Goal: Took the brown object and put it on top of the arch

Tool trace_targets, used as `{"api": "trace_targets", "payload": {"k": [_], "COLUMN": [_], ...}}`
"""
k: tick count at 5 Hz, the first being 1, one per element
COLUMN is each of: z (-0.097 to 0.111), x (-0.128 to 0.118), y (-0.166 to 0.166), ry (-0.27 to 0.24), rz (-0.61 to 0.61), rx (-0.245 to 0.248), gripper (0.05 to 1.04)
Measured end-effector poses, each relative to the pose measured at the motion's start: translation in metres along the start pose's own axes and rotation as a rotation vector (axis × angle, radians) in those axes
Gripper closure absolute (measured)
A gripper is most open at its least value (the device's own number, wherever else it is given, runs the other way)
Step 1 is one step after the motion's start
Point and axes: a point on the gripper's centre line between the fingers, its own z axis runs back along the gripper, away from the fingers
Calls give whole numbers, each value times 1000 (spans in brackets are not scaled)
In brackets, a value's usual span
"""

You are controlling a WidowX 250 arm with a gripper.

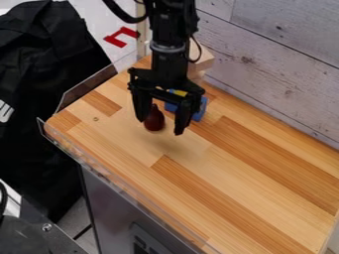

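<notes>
Over on my left, a black cloth (39,54) hangs in loose folds, with some white marking at its edge. Next to it runs a clear plastic edging (86,88) along the near and left sides of the desk (245,163), whose top is made of light and darker wooden strips. A grey metallic front (116,191) stands below the near side of the desk. Beyond the desk's far left corner I can see a red angular shape (122,36) on a pale surface.

Moving right, the dark brown, pear-shaped object (154,121) is upright, its narrow end up, over the left part of the desk. The black arm (170,44) comes in from the top, and its claw (160,127) points down around the brown object. The claw is released, its two fingers spread wide; the object sits between them, closer to the left one, with a gap to the right one.

A bit of yellow (179,93) peeks out behind the claw, and a blue block (199,110) is partly hidden behind the right finger. Farther back, pale wooden blocks (203,60) stand behind the arm, near the whitewashed plank wall (285,64) on the right.
</notes>
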Motion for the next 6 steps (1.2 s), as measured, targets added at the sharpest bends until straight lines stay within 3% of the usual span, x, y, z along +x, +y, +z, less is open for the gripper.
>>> {"api": "trace_targets", "payload": {"k": [4,6], "z": [4,-6], "x": [9,28], "y": [14,24], "ry": [-21,18], "rz": [7,35], "rx": [36,37], "gripper": [85,85]}}
